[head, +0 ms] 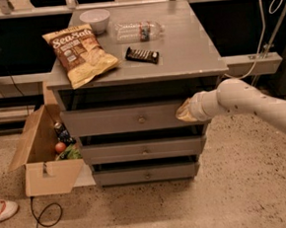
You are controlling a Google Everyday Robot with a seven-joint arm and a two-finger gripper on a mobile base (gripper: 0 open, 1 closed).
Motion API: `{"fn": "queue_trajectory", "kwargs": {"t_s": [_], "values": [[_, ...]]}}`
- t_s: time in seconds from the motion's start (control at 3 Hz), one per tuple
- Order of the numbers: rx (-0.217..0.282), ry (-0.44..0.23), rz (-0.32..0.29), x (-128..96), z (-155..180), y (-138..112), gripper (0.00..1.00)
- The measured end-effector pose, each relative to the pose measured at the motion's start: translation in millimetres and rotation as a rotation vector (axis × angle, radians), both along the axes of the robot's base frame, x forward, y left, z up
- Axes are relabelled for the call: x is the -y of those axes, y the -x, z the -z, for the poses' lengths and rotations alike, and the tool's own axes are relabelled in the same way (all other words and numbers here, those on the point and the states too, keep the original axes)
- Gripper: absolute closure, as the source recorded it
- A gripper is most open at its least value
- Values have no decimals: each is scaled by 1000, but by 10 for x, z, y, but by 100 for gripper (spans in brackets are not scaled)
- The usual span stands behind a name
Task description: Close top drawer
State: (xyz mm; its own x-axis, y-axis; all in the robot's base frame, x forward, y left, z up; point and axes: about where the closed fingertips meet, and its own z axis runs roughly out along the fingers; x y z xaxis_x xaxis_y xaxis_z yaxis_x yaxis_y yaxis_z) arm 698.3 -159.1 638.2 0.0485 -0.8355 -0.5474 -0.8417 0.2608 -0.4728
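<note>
The top drawer (118,120) is a grey wooden drawer with a small round metal knob (141,119) at its centre. It stands a little out from the grey cabinet, with a dark gap above it. My gripper (184,112) is at the end of a white arm reaching in from the right. It rests against the right end of the drawer front. Two shallower grey drawers (143,149) sit below it.
On the cabinet top (192,47) lie a chip bag (80,52), a white bowl (95,19), a plastic bottle (137,30) and a dark snack bar (142,55). An open cardboard box (40,158) with items stands on the floor at the left, next to a shoe (2,208) and a cable (45,220).
</note>
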Motion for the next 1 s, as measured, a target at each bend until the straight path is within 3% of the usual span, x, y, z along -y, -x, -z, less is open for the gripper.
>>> {"fn": "queue_trajectory", "kwargs": {"t_s": [0.67,1.0], "values": [[24,-33,-4,83,-145,139,100],[38,-75,-21,284,-397,598,100]]}}
